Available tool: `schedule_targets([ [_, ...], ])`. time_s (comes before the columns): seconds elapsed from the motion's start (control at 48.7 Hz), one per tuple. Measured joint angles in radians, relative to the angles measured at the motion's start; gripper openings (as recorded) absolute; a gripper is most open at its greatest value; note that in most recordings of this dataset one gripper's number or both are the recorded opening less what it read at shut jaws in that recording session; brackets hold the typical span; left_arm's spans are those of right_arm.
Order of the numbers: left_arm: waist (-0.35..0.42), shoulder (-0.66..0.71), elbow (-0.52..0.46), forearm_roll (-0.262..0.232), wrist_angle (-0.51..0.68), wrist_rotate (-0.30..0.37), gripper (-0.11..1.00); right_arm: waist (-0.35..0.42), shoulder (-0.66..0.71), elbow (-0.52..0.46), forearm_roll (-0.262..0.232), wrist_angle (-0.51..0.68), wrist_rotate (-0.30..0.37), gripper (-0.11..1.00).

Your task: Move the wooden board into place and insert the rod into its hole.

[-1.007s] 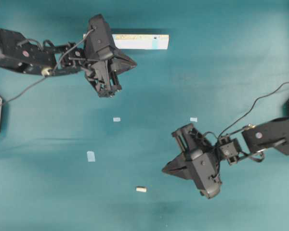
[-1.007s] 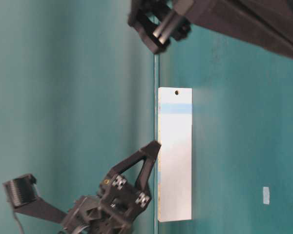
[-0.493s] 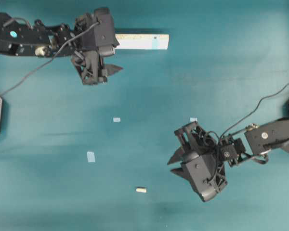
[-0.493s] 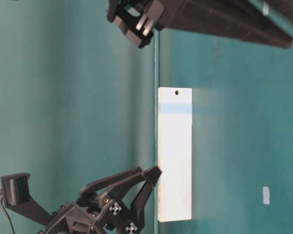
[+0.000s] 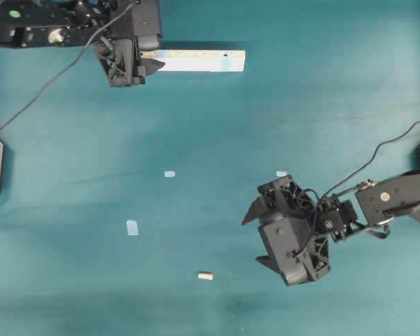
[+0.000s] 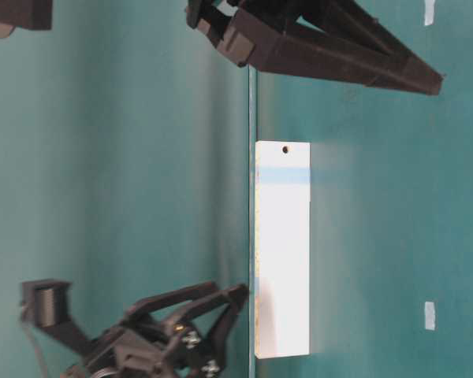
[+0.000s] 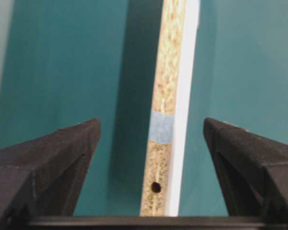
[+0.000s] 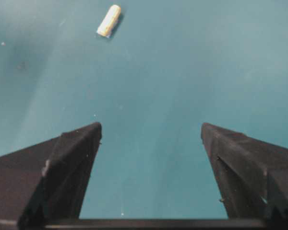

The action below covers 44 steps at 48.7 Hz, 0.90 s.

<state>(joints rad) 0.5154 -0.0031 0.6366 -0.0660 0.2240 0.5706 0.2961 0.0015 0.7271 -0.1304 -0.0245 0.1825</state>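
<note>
Gaping left claw (image 7: 151,143) frames wooden board (image 7: 169,96), untouched; gaping right claw (image 8: 151,139) empty, rod (image 8: 109,20) lying well ahead.

Teal table (image 5: 336,84): board (image 5: 196,61), rod (image 5: 205,276), tape (image 5: 131,227)

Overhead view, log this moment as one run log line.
left tool: open, at wooden board | right tool: open, near rod | rod: on table, not inserted

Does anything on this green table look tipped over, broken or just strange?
The wooden board stands on its long edge at the table's far side rather than lying flat. The rod lies loose. Nothing looks broken or spilled.
</note>
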Motion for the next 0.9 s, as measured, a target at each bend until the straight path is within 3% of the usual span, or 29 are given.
schedule_targets([
  [0.247, 0.005, 0.110, -0.029, 0.000, -0.009, 0.023, 0.89, 0.002, 0.000, -0.002, -0.002, 0.002, 0.002, 0.94],
  [0.904, 0.017, 0.235, -0.048, 0.000, -0.138, 0.021, 0.85, 0.002, -0.002, -0.002, 0.000, 0.041, 0.005, 0.94],
])
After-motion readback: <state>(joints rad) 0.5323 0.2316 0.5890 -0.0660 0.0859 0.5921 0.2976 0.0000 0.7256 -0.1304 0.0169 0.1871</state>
